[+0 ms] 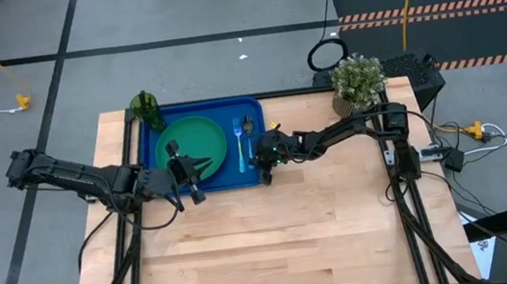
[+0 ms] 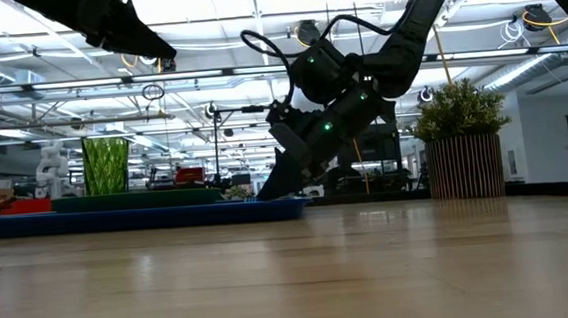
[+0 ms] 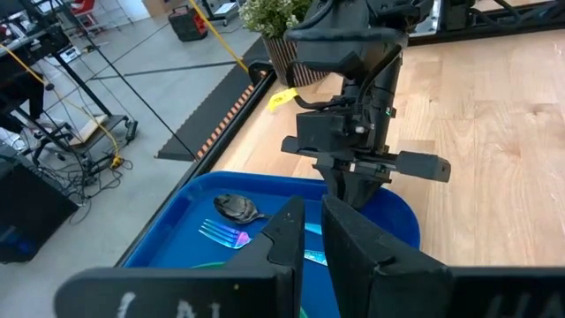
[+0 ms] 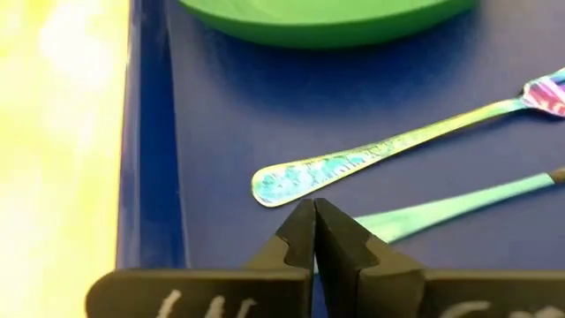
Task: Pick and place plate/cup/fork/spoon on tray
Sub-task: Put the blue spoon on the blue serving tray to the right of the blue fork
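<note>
The blue tray (image 1: 143, 151) lies at the table's far left. On it rest the green plate (image 1: 190, 140), the fork (image 1: 240, 147) and the spoon (image 1: 247, 128), side by side right of the plate. The cup (image 1: 145, 107) stands at the tray's far left corner. My right gripper (image 4: 314, 210) is shut and slants down over the tray's near right part, its tips between the fork's handle end (image 4: 287, 184) and the spoon's handle (image 4: 441, 206). My left gripper (image 3: 312, 212) hangs above the plate's near edge, open by a narrow gap and empty. My right gripper's shut fingertips (image 4: 300, 221) slant down from the table's right to just above the tray floor. The spoon's handle end (image 4: 384, 221) runs behind one finger. I cannot tell whether the fingers touch the spoon or the tray.
A potted plant (image 1: 357, 81) stands at the table's far right. Bare wood (image 1: 284, 235) fills the table's near half. The tray's low rim (image 4: 146, 132) lies just beside my right gripper.
</note>
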Action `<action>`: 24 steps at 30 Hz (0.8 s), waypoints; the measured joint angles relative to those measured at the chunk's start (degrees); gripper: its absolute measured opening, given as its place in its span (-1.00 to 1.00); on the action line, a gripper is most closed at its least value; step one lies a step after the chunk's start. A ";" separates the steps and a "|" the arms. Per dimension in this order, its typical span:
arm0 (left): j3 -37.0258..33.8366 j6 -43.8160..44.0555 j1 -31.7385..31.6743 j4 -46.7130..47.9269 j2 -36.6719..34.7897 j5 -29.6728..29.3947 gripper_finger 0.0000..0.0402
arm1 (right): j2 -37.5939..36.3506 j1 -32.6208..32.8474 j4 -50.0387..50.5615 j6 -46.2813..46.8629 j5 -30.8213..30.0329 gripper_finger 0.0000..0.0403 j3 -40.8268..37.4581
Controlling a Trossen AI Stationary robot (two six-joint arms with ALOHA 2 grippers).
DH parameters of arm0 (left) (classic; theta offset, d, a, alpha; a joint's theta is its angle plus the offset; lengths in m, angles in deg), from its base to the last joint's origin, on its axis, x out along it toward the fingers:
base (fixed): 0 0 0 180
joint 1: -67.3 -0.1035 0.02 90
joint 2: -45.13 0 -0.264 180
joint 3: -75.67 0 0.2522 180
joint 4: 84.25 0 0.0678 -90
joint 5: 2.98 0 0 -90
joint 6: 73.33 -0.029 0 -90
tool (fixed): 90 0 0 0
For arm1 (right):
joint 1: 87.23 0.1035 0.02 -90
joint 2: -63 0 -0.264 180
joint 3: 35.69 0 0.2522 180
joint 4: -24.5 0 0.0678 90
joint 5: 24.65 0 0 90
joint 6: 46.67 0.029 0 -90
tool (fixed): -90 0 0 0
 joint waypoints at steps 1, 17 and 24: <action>0.00 -0.01 0.00 0.00 0.00 0.00 -0.78 | -0.02 0.00 -0.12 0.00 0.00 -1.00 0.00; 0.00 0.09 0.00 -0.04 0.01 -0.04 -0.78 | 3.21 -0.04 -2.21 -0.20 0.17 -1.00 0.11; 0.00 -0.16 0.00 0.02 0.01 -0.04 -0.78 | 3.21 -0.04 -0.94 -0.04 0.16 -1.00 0.11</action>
